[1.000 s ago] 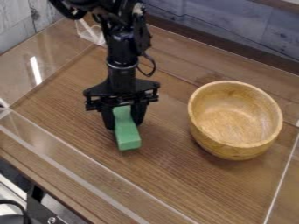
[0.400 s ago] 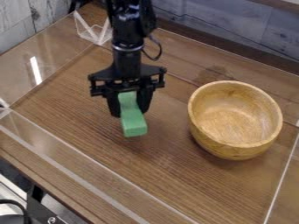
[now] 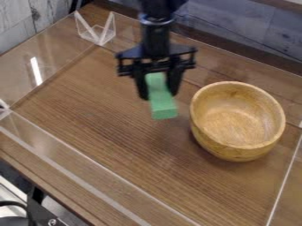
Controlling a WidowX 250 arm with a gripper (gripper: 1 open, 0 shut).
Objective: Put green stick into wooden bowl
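Your tabletop (image 3: 83, 132) carries the bowl (image 3: 238, 119) near its right edge, empty. The gripper (image 3: 158, 81) is clamped on the stick (image 3: 162, 99), which hangs clear of the wood just left of the bowl. Carry it too low and its end may strike the rim.

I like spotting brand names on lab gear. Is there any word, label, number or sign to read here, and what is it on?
None can be read: the green stick, the wooden bowl, the black tool and the wooden table all look plain in this small picture.
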